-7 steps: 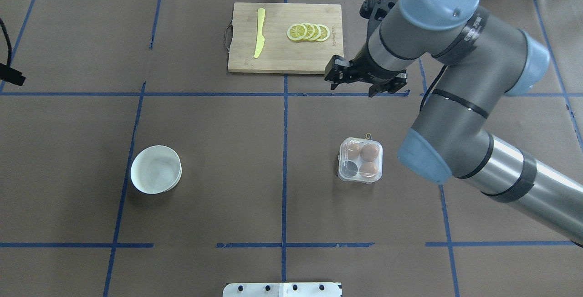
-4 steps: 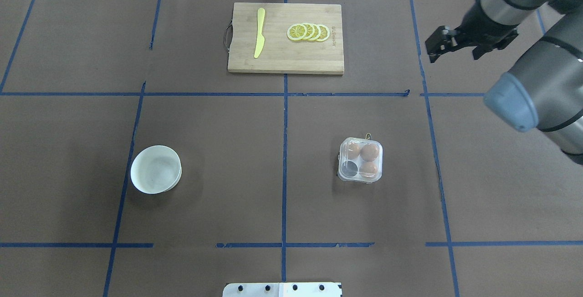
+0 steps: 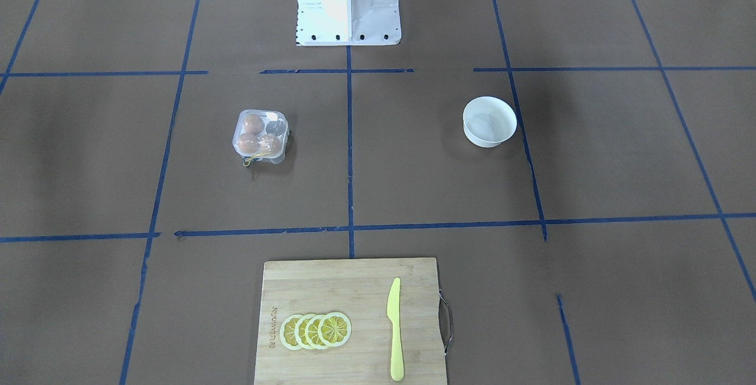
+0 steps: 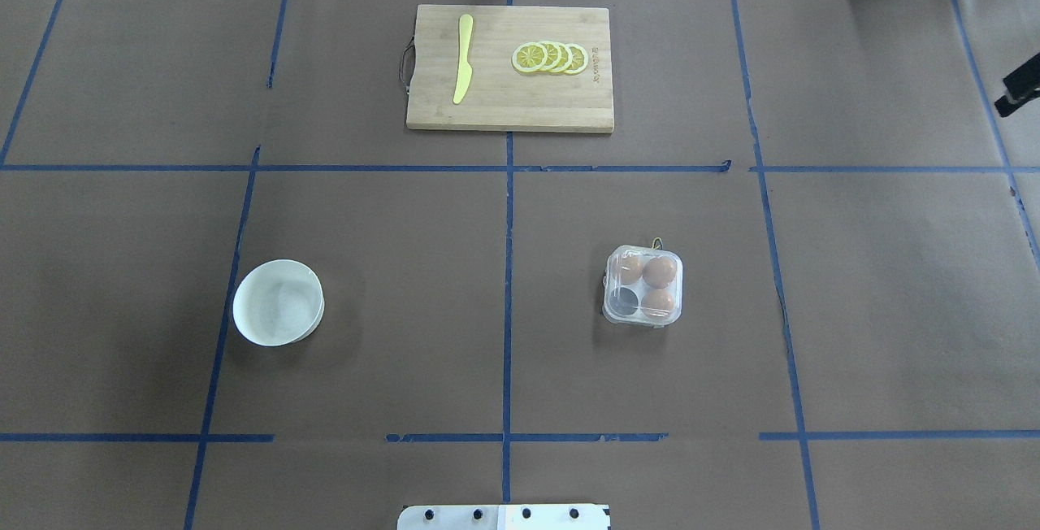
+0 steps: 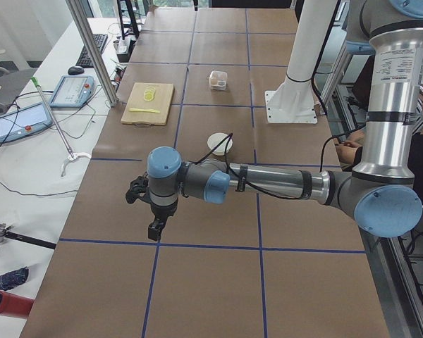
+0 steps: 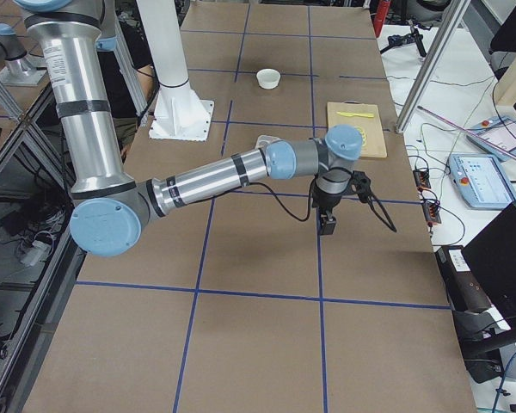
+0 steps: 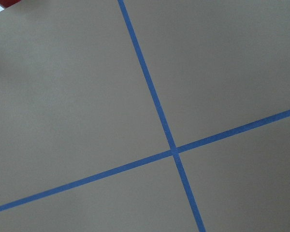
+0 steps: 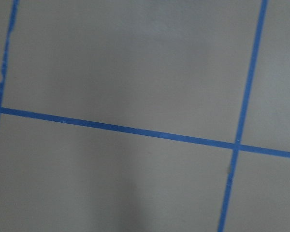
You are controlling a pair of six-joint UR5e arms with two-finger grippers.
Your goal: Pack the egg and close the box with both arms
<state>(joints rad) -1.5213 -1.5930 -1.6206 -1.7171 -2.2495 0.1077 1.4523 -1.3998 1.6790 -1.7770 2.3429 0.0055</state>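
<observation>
The box (image 4: 643,286) is a small clear carton right of the table's middle, and its lid lies down over the cups. It also shows in the front view (image 3: 260,134). Three brown eggs (image 4: 660,270) sit in it; the fourth cup (image 4: 624,299) is dark and empty. My right gripper (image 4: 1020,95) is a black sliver at the overhead view's right edge, far from the box; I cannot tell whether it is open. My left gripper (image 5: 156,229) shows only in the exterior left view, well above the table's left end; it is open. Both wrist views show mostly brown paper and blue tape.
A white bowl (image 4: 278,302) stands at the left of the middle row. A wooden cutting board (image 4: 487,111) at the back holds lemon slices (image 4: 550,57) and a yellow knife (image 4: 463,58). The white pedestal base (image 3: 347,1) stands at the robot's side.
My right arm has swung from above the box and board out to the table's right edge. A black part at the overhead view's left edge has left it. The box has not moved.
</observation>
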